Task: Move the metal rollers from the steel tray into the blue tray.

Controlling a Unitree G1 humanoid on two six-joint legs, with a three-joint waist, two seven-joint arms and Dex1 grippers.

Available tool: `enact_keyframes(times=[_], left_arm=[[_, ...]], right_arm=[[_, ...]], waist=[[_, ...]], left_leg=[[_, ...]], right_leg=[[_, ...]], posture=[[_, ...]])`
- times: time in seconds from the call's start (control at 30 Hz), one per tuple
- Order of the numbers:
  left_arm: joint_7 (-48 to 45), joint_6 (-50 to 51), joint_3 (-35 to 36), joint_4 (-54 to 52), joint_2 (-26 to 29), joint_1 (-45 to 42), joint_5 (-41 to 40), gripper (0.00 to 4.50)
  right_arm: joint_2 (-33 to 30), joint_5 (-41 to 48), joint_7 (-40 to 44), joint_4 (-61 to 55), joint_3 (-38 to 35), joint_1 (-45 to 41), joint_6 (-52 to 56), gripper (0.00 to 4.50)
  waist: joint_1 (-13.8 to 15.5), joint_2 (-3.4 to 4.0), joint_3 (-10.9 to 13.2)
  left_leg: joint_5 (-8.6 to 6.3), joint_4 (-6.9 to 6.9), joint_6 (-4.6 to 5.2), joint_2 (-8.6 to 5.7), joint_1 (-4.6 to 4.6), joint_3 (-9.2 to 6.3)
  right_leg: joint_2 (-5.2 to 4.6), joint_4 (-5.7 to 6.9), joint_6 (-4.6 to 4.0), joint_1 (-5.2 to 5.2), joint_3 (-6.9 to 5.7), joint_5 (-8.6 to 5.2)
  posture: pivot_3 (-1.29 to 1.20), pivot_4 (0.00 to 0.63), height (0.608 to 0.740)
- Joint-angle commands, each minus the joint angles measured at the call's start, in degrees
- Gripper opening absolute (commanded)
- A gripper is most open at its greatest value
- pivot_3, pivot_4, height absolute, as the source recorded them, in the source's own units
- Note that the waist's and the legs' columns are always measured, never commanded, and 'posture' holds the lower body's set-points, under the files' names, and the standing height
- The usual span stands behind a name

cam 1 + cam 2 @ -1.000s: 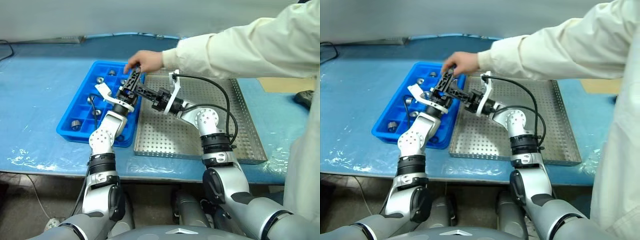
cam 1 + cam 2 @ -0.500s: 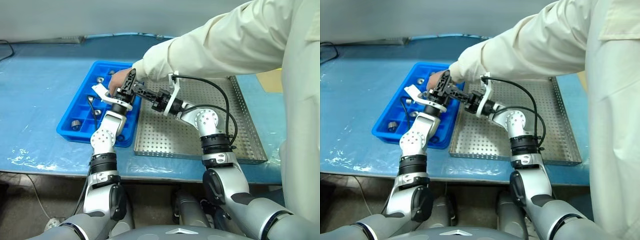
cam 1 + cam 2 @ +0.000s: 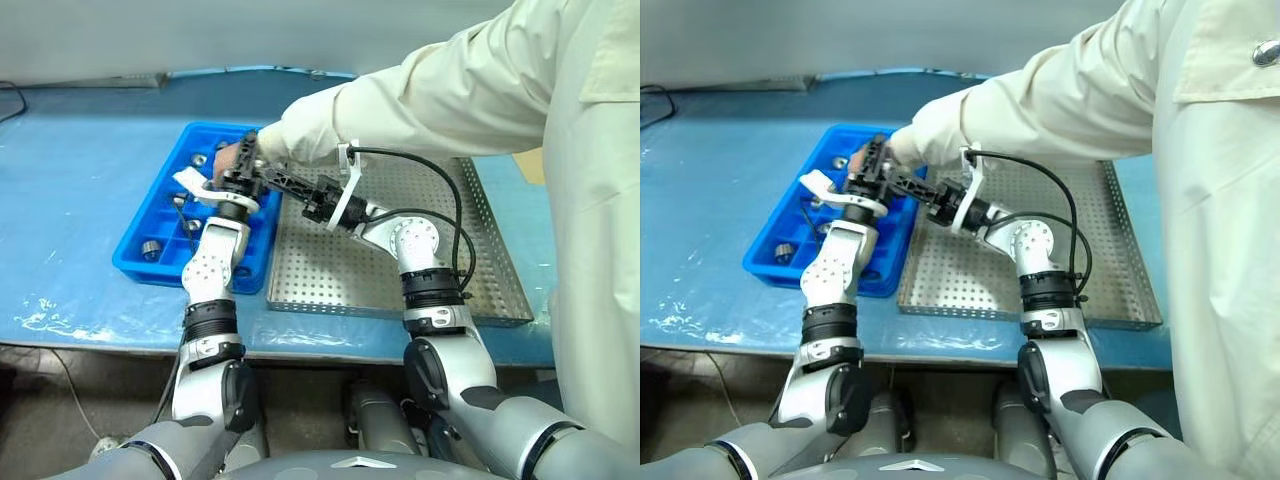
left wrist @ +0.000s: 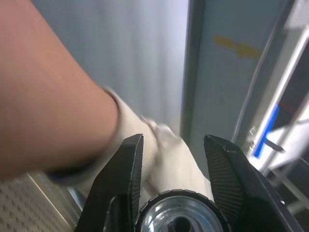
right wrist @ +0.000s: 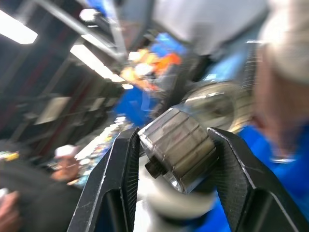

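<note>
We are gripping 1 metal roller (image 4: pixel 177 220) in our left gripper (image 4: pixel 176 181) and another (image 5: pixel 177 146) in our right gripper (image 5: pixel 176 145) above the blue tray (image 3: pixel 150 215), a person's hand (image 3: pixel 228 160) touching.

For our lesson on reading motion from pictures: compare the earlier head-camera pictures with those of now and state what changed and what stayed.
The person's hand moved further left over the blue tray, the sleeve following. The left gripper, now shut on a metal roller, shifted left with it. The right gripper stayed shut on its metal roller. The blue tray and the steel tray kept their places.
</note>
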Motion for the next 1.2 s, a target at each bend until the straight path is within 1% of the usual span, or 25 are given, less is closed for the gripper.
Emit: enact_keyframes(times=[0.03, 0.17, 0.27, 0.4, 0.5, 0.6, 0.8, 0.9, 1.1, 1.17, 1.2], left_arm=[[-0.23, -3.24, 3.02, 0.28, 1.09, -1.76, -1.75, 1.71], [-0.99, -3.69, 4.31, 0.01, 2.09, -1.92, -3.09, 1.71], [-2.78, -2.25, 3.28, -2.39, 3.83, -0.69, -2.93, 1.71], [-6.51, -1.87, -1.49, -5.38, 9.12, 4.09, 4.57, 1.71], [-8.70, -4.00, -4.88, -6.54, 13.78, 8.18, 12.24, 1.71], [-8.93, -6.58, -5.80, -6.78, 16.11, 10.34, 16.80, 1.71], [-8.95, -11.15, -8.64, -5.52, 18.25, 11.13, 25.40, 1.71], [-9.68, -15.34, -10.41, -0.46, 18.78, 8.21, 30.29, 1.71], [-12.75, -20.72, -13.34, 11.81, 19.10, -0.08, 36.58, 1.71], [-11.37, -23.04, -14.03, 16.13, 19.36, -2.36, 39.51, 1.71], [-8.94, -24.83, -14.37, 18.88, 19.63, -3.51, 41.82, 1.71]], right_arm=[[0.02, 3.26, 2.35, -4.52, 0.83, 0.00, 1.30, 2.14], [-0.14, 3.65, 2.33, -4.82, 1.02, 0.11, 1.26, 2.14], [-0.41, 3.95, 2.29, -4.90, 0.94, 0.03, 1.22, 2.14], [-1.05, 3.70, 2.24, -4.59, 1.10, 0.13, 0.82, 2.14], [-1.60, 3.55, 2.71, -4.50, 1.58, 0.03, 0.80, 2.14], [-2.15, 3.50, 3.26, -4.27, 1.88, -0.07, 0.91, 2.14], [-2.52, 3.10, 3.78, -3.48, 2.58, -0.42, 0.64, 2.14], [-2.39, 2.84, 3.98, -3.10, 3.14, -0.57, 0.38, 2.14], [-2.82, 1.78, 3.94, -2.87, 3.98, -0.98, -0.57, 2.14], [-3.02, 1.54, 3.34, -2.95, 3.65, -0.94, -0.79, 2.14], [-3.10, 1.53, 3.05, -3.03, 3.43, -0.79, -0.79, 2.14]], waist=[[0.15, 0.00, 0.00], [0.35, 0.00, 0.00], [0.57, 0.00, 0.00], [0.47, 0.00, 0.00], [0.60, 0.00, 0.00], [0.87, 0.00, 0.00], [1.21, -0.01, 0.00], [1.31, -0.01, 0.00], [1.24, -0.01, -0.01], [1.20, -0.01, -0.01], [1.17, -0.02, -0.01]], left_leg=[[0.03, -0.01, 0.05, 0.01, 0.00, -0.01], [0.11, 0.01, 0.14, 0.00, -0.01, -0.01], [0.05, 0.01, 0.01, 0.00, -0.01, -0.01], [0.08, -0.03, -0.03, 0.04, 0.03, -0.01], [0.16, -0.04, -0.17, 0.04, 0.03, -0.01], [0.18, -0.03, -0.21, 0.05, 0.02, -0.01], [0.29, -0.02, -0.33, 0.05, 0.03, -0.05], [0.33, -0.02, -0.37, 0.04, 0.05, -0.05], [0.47, -0.02, -0.48, 0.04, 0.11, -0.09], [0.47, -0.03, -0.48, 0.03, 0.12, -0.09], [0.47, -0.03, -0.48, 0.03, 0.12, -0.09]], right_leg=[[0.00, 0.00, 0.00, 0.00, -0.02, 0.00], [-0.01, 0.01, 0.02, 0.01, -0.02, 0.01], [-0.01, 0.02, 0.03, 0.01, -0.02, 0.02], [0.01, 0.02, 0.04, 0.00, -0.04, 0.02], [0.01, 0.02, 0.04, 0.01, -0.05, 0.02], [0.01, 0.05, 0.05, 0.00, -0.07, 0.02], [0.00, 0.20, 0.05, 0.00, -0.12, 0.02], [-0.02, 0.24, 0.05, 0.01, -0.11, 0.03], [-0.02, 0.42, 0.07, -0.01, -0.11, 0.04], [-0.01, 0.42, 0.07, -0.01, -0.10, 0.04], [-0.01, 0.42, 0.07, -0.01, -0.10, 0.04]], posture=[[-0.38, 0.150, 0.740], [-0.38, 0.150, 0.740], [-0.38, 0.150, 0.740], [-0.37, 0.150, 0.740], [-0.37, 0.150, 0.740], [-0.35, 0.150, 0.740], [-0.34, 0.150, 0.740], [-0.33, 0.150, 0.740], [-0.36, 0.150, 0.740], [-0.37, 0.150, 0.740], [-0.38, 0.150, 0.740]])
